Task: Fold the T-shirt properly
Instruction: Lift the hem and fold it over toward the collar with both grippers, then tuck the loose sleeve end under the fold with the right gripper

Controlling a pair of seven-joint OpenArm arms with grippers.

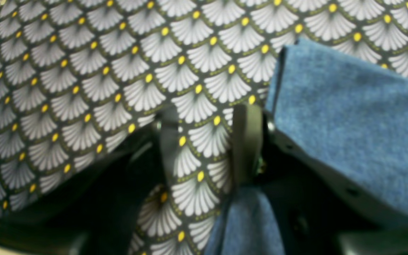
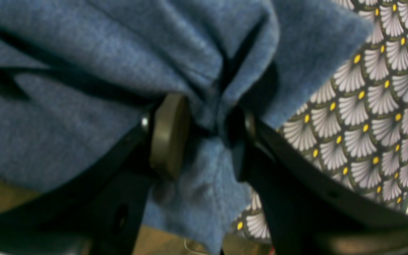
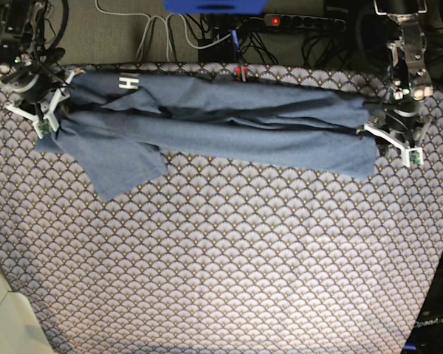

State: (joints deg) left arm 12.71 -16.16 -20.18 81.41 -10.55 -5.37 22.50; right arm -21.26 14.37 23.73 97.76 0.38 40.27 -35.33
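While the T-shirt (image 3: pixel 221 129) lies folded in a long band across the far side of my desk (image 3: pixel 229 258), my left pincer (image 1: pixel 211 141) stands open with shirt fabric beside its pad, and my right pincer (image 2: pixel 204 134) is parted around bunched shirt cloth at the other end.

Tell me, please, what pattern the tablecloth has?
The tablecloth has white fans with yellow dots on dark ground, clearest in the left wrist view.
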